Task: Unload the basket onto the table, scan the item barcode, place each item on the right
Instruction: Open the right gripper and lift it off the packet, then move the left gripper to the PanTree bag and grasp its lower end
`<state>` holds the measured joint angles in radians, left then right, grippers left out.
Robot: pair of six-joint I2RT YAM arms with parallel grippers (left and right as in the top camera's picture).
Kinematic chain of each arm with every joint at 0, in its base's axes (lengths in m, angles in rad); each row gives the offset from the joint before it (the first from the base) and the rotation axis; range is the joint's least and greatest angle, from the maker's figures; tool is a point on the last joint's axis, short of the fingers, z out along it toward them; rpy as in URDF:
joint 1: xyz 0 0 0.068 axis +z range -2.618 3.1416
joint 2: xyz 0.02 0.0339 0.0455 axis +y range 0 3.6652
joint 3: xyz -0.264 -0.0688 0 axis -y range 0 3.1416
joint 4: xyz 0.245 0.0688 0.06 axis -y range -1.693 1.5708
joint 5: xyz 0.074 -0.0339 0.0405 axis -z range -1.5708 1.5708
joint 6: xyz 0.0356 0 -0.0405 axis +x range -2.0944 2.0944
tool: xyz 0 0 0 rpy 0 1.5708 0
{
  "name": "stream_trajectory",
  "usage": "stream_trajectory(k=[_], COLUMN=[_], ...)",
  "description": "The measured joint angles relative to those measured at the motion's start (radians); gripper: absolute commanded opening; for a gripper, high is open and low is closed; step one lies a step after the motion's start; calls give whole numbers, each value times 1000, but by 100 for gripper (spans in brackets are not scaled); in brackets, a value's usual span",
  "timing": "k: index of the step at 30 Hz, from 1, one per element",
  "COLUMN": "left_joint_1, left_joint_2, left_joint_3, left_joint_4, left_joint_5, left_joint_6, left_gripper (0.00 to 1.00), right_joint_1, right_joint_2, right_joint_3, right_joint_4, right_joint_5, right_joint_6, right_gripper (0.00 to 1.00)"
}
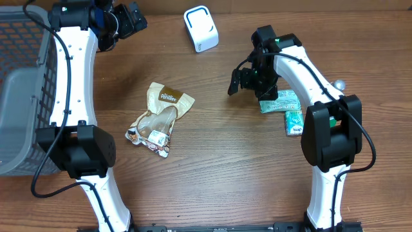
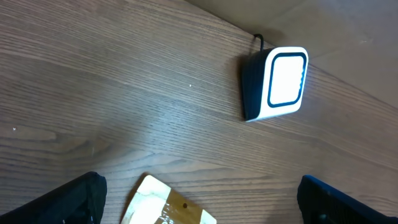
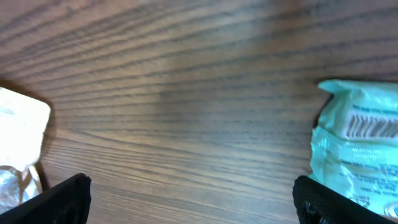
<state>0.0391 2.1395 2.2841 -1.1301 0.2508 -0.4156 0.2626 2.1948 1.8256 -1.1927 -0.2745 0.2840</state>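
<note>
Nearest my right wrist camera, the two dark fingertips of the right hand (image 3: 199,205) sit at the bottom corners of the view, spread wide with only bare wooden tabletop (image 3: 186,93) between them, so that hand grips nothing. Just beside one fingertip lies the teal packet (image 3: 357,149); I cannot tell whether they touch. Its barcode (image 3: 376,124) faces up, a strip running along the packet's length near one edge. From overhead the packet rests flat, off to the right of the white scanner (image 1: 201,28) and closer to the arm bases than the scanner is. Its long axis runs roughly left to right, and its left end points back toward the space below the scanner. A smaller teal pack (image 1: 294,122) touches its near-right corner, lying with its long axis roughly crosswise to the packet's, farther still from the scanner. My left hand (image 2: 199,205) is also spread wide and holds nothing, hovering up left of the scanner, whose bright window with a blue outline I can see on the left wrist camera. A tan snack pouch (image 1: 159,119) lies diagonally on the tabletop, left of the scanner and nearer the bases. A grey basket (image 1: 19,84) stands far to the scanner's left.
</note>
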Motion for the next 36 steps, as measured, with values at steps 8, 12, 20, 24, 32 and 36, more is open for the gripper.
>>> stream_trajectory(k=[8, 12, 20, 24, 32, 36], left_joint_1=[0, 0, 0, 0, 0, 0], left_joint_2=[0, 0, 0, 0, 0, 0], left_joint_3=[0, 0, 0, 0, 0, 0], left_joint_4=[0, 0, 0, -66, -266, -308], left_joint_5=[0, 0, 0, 44, 39, -2], left_joint_6=[0, 0, -1, -2, 102, 132], left_gripper=[100, 100, 99, 87, 15, 4], right_joint_1=[0, 0, 0, 0, 0, 0], right_joint_2=[0, 0, 0, 0, 0, 0], right_joint_3=[0, 0, 0, 0, 0, 0], right_joint_4=[88, 138, 172, 172, 172, 171], right_joint_5=[-9, -10, -10, -10, -10, -10], right_joint_6=[0, 1, 0, 0, 0, 0], right_gripper=[100, 100, 100, 100, 100, 100])
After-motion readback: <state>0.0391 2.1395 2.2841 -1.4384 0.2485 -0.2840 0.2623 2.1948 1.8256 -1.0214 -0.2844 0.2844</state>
